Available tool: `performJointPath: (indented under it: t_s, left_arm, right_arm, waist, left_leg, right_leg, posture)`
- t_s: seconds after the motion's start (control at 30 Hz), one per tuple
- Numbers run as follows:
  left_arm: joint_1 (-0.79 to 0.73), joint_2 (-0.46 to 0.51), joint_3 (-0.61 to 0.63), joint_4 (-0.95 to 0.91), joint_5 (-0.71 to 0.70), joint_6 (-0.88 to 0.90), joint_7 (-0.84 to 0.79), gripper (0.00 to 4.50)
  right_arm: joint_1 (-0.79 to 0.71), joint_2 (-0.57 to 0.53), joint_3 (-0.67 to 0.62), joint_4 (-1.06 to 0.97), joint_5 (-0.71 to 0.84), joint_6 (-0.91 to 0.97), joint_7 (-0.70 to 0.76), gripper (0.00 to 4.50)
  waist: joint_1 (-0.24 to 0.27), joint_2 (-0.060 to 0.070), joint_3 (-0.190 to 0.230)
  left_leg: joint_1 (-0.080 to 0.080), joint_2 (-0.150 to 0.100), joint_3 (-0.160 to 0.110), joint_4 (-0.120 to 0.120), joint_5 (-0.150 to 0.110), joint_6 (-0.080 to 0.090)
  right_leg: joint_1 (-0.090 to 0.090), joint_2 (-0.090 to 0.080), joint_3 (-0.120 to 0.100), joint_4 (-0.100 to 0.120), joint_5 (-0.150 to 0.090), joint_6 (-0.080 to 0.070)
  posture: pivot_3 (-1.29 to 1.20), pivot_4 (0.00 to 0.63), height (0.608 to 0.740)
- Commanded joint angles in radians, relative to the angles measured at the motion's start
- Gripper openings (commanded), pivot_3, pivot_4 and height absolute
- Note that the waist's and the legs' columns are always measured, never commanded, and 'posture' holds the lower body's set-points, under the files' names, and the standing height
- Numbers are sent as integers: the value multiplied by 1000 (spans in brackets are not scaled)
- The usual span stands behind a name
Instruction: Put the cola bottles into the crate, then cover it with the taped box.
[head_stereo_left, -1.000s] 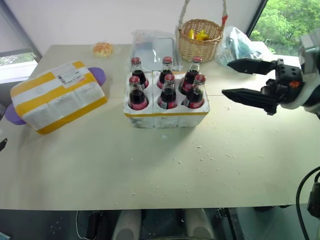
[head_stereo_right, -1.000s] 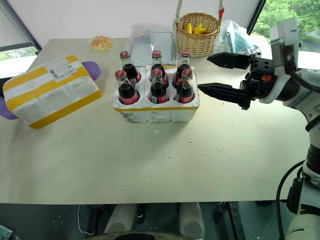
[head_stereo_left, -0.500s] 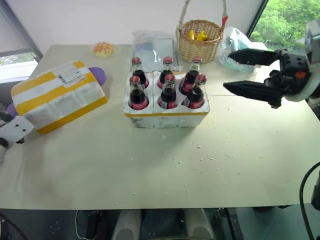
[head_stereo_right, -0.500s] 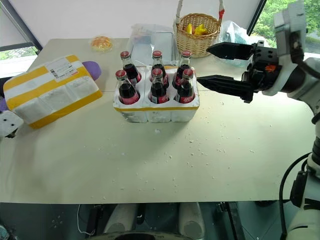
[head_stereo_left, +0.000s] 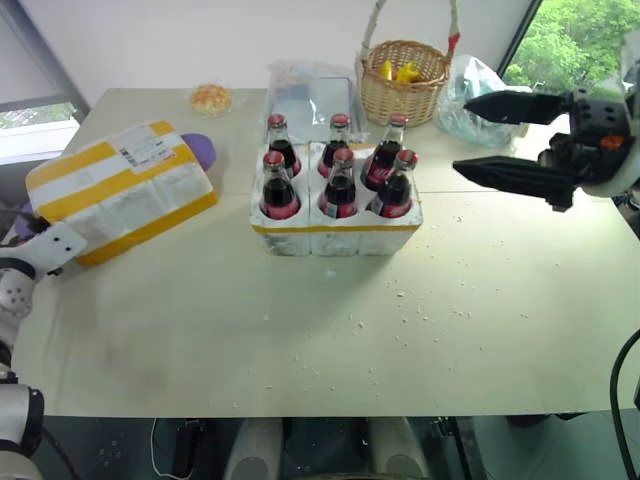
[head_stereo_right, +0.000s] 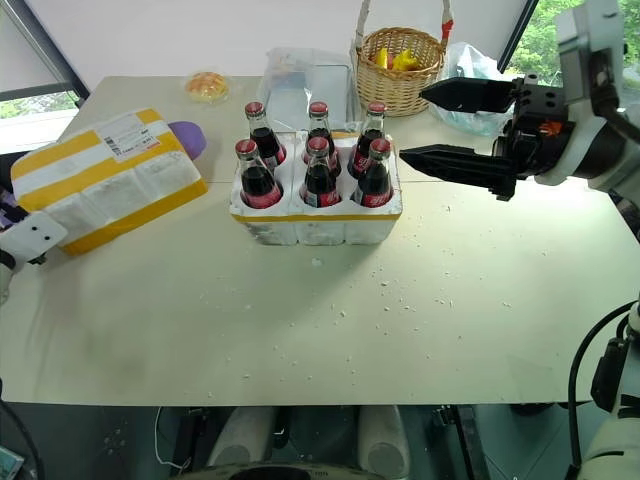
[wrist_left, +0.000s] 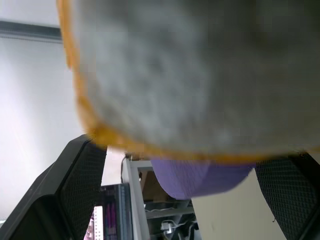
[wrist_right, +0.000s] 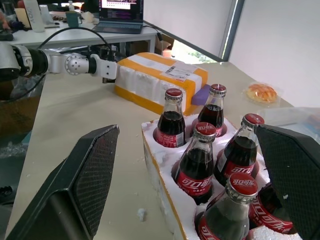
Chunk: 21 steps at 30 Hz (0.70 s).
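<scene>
Cola bottles: all six cola bottles (head_stereo_left: 338, 178) stand upright in the wells of the crate (head_stereo_left: 335, 232), two rows of three, red caps up, just off the tips of the right gripper's fingers.

Right gripper: the right gripper (head_stereo_right: 430, 125) hovers above the table (head_stereo_left: 330, 340), fingers level, spread wide and empty, aimed toward the bottles and clear of them.

Right wrist view: looking between its own two black fingers (wrist_right: 82, 175), this camera sees the bottles' red labels and, beyond the crate, the taped box (wrist_right: 155, 80) with the left arm reaching to the box's far end. A laptop (wrist_right: 120, 15) on a desk shows behind, out of the head camera's frame.

Left gripper: the left gripper (wrist_left: 185, 195) stands with its jaws wide apart and grips nothing; the taped box's yellow-edged end looms just ahead of and above them, a purple object (wrist_left: 200, 175) beneath it. Contact with the box cannot be told.

Head views: the white left wrist (head_stereo_left: 45, 250) sits beside the near corner of the taped box, whose shipping label faces up.

Beyond the crate: a wicker basket (head_stereo_left: 403, 80), clear plastic bags (head_stereo_left: 305, 90) and a small wrapped pastry (head_stereo_left: 211, 98) lie further from both grippers.
</scene>
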Motion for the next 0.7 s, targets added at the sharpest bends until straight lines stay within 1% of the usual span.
performJointPath:
  t_s: [0.03, 0.1, 0.2, 0.37, 0.63, 0.7]
  left_arm:
    - [-51, 9, -27, 28, 11, 3, 18, 4500]
    - [-70, 7, -39, 44, 12, 11, 18, 4500]
    - [-83, 2, -39, 63, -2, 12, -3, 3649]
    - [-94, 4, -38, 74, -10, 27, -13, 1118]
    - [-109, 23, -36, 71, -23, 31, -32, 1118]
    - [-126, 40, -30, 60, -32, 25, -45, 1118]
  right_arm:
    - [-13, -27, -41, -20, 23, 0, -4, 4431]
    - [-8, -35, -48, -26, 29, 4, -3, 4431]
    - [-4, -44, -57, -28, 33, 10, -6, 4500]
    - [11, -47, -71, -38, 39, 14, -20, 4500]
    - [40, -48, -89, -41, 40, 0, -37, 4500]
    - [48, -49, -96, -39, 38, -5, -38, 4500]
  waist:
    - [0, 0, 0]
    - [0, 0, 0]
    - [-2, 0, 0]
    - [-1, 0, 0]
    - [-1, 0, 0]
    - [-1, 0, 0]
  left_leg:
    - [0, 0, 0, 0, 0, 0]
    - [0, 0, 0, 0, 0, 0]
    - [0, 0, 0, 0, 0, 0]
    - [0, 0, 0, 0, 0, 0]
    - [0, 0, 0, 0, 0, 0]
    - [0, 0, 0, 0, 0, 0]
  right_leg:
    - [0, 0, 0, 0, 0, 0]
    - [0, 0, 0, 0, 0, 0]
    - [0, 0, 0, 0, 0, 0]
    - [0, 0, 0, 0, 0, 0]
    - [0, 0, 0, 0, 0, 0]
    - [0, 0, 0, 0, 0, 0]
  posture:
    - [0, 150, 737]
    - [0, 150, 737]
    - [0, 150, 737]
    - [0, 150, 737]
    - [0, 150, 737]
    - [0, 150, 737]
